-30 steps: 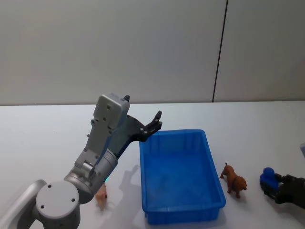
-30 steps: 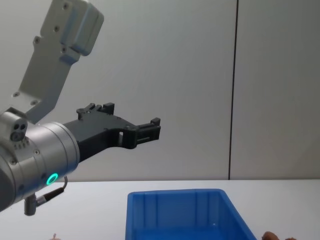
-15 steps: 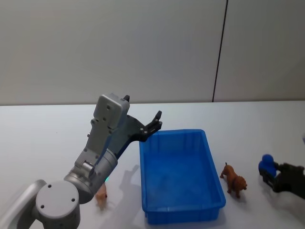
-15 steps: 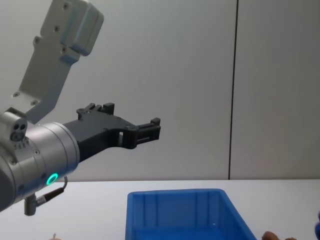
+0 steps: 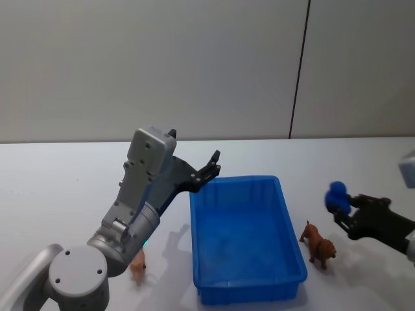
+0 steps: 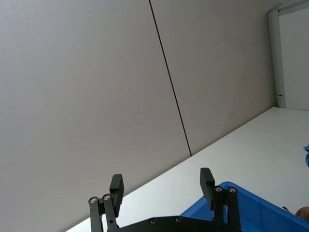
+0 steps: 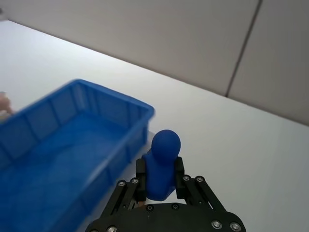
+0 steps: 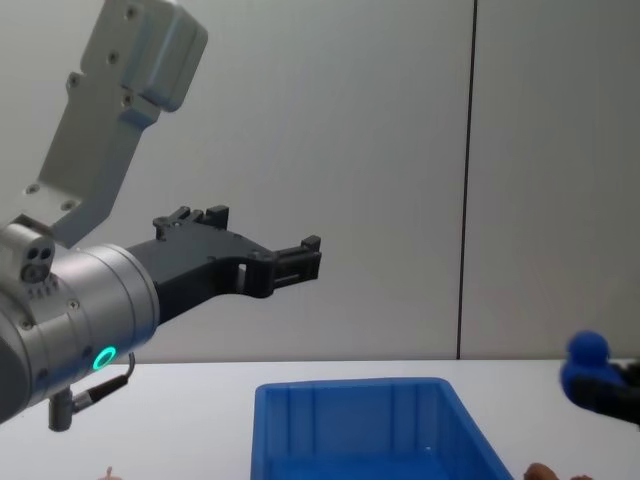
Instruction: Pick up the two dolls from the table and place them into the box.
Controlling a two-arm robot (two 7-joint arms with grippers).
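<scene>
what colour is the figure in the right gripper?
Solid blue. The figure shows best in the right wrist view.

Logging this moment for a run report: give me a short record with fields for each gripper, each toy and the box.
left gripper: fingers open, raised high near the box's far left corner
right gripper: shut on blue figure, held above the table, right of the box
brown dog toy: standing on table, right of box
pink toy: on table, left of box
box: blue, no toy inside

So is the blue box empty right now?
Empty: the box has a bare floor; the brown dog stands outside it.
</scene>
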